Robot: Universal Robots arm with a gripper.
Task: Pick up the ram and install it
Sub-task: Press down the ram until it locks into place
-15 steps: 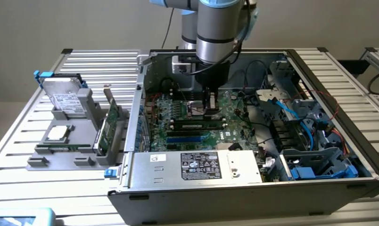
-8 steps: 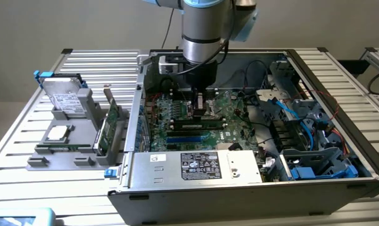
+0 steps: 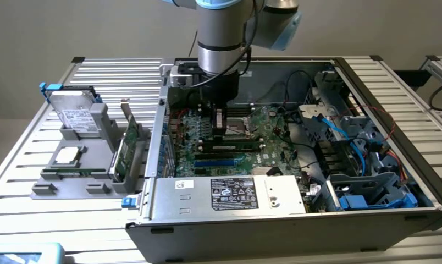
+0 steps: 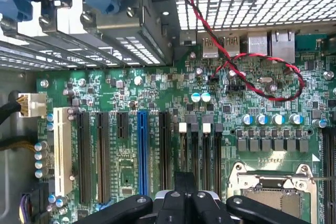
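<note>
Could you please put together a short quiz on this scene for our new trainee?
1. True or false: the arm reaches down into the open computer case.
2. In the wrist view, the long slot flanked by black slots on the motherboard is: A red, B blue, C yellow.
3. Fill in: the hard drive stands in the grey holder on the exterior view's ___ of the case.

Key: 1 true; 2 B; 3 left.
</note>
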